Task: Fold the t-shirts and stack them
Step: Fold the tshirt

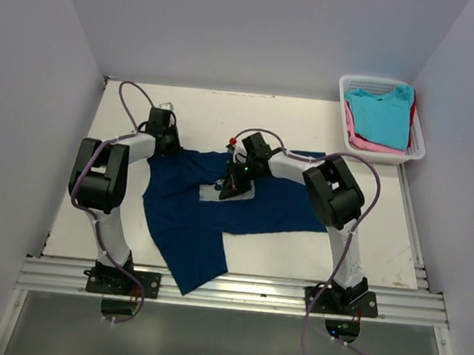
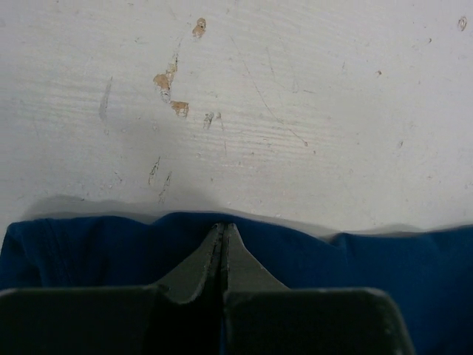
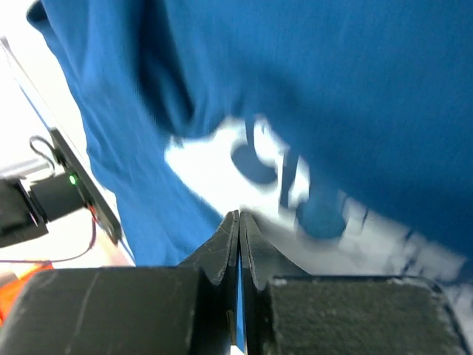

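1. The navy t-shirt (image 1: 208,225) lies spread on the white worktop (image 1: 226,114), between the two arms. One part of it reaches toward the near edge and ends on top of the metal rail (image 1: 235,289).
2. Its pale square print (image 1: 216,194) faces up, near the middle of the cloth.
3. The left claw (image 1: 171,148) is at the far left corner of the navy t-shirt. Its jaws are pressed fully together, with no gap between them. In the left wrist view the tips sit just at the border where the blue cloth meets the bare worktop. It is not possible to tell if any cloth is pinched between them.
4. The right claw (image 1: 229,190) points down at the print. Its jaws are also pressed fully together. The right wrist view is blurred and shows blue cloth and the pale print close under the tips, so one cannot tell if the claw holds the cloth.
5. The white lattice basket (image 1: 416,152) stands at the far right corner of the worktop, well apart from the navy t-shirt.
6. In the basket a turquoise t-shirt (image 1: 379,115) lies on top and a pink t-shirt (image 1: 360,141) is under it. A thin strip of red cloth (image 1: 413,106) shows at the right side.
7. The left wrist view shows scratches and a few brown chipped spots on the bare worktop.
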Controlling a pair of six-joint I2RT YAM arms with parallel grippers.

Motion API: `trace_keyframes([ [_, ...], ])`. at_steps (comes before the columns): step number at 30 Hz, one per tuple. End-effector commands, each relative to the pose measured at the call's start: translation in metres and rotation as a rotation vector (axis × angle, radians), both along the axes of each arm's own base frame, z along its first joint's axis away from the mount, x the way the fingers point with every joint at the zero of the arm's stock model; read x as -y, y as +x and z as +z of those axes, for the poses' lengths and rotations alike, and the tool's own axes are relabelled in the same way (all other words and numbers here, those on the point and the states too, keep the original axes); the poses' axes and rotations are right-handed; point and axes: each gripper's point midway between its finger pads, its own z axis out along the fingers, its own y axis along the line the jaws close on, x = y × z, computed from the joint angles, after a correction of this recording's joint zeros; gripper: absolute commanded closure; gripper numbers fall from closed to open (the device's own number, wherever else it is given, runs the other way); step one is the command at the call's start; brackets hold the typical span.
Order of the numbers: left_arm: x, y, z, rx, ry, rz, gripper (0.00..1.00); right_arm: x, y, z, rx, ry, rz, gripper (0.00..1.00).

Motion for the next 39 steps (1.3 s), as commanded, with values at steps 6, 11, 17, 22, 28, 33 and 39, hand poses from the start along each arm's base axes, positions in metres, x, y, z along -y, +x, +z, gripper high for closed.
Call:
trace_keyframes([
  [6,-0.019,-0.005,-0.022,-0.056,0.036,0.050,1.00,0.001,-0.019,0.073,0.103,0.092,0.077,1.00],
  [11,-0.017,-0.004,-0.024,-0.057,0.023,0.048,1.00,-0.035,0.028,0.079,0.135,0.141,0.020,1.00],
  [17,-0.016,-0.005,-0.025,-0.056,0.016,0.050,1.00,-0.097,0.059,0.050,0.092,0.147,0.007,1.00],
  [22,-0.012,-0.007,-0.024,-0.055,-0.003,0.039,1.00,-0.137,0.059,0.043,0.081,0.174,0.020,1.00],
  [28,-0.011,-0.010,-0.025,-0.058,-0.013,0.034,1.00,-0.152,0.062,0.022,0.055,0.194,-0.019,1.00],
  [33,-0.012,-0.010,-0.024,-0.056,-0.011,0.036,1.00,-0.150,0.056,0.002,0.034,0.165,-0.024,1.00],
  [39,-0.015,-0.007,-0.022,-0.051,-0.010,0.040,1.00,-0.121,0.010,-0.002,0.063,0.039,0.066,1.00],
])
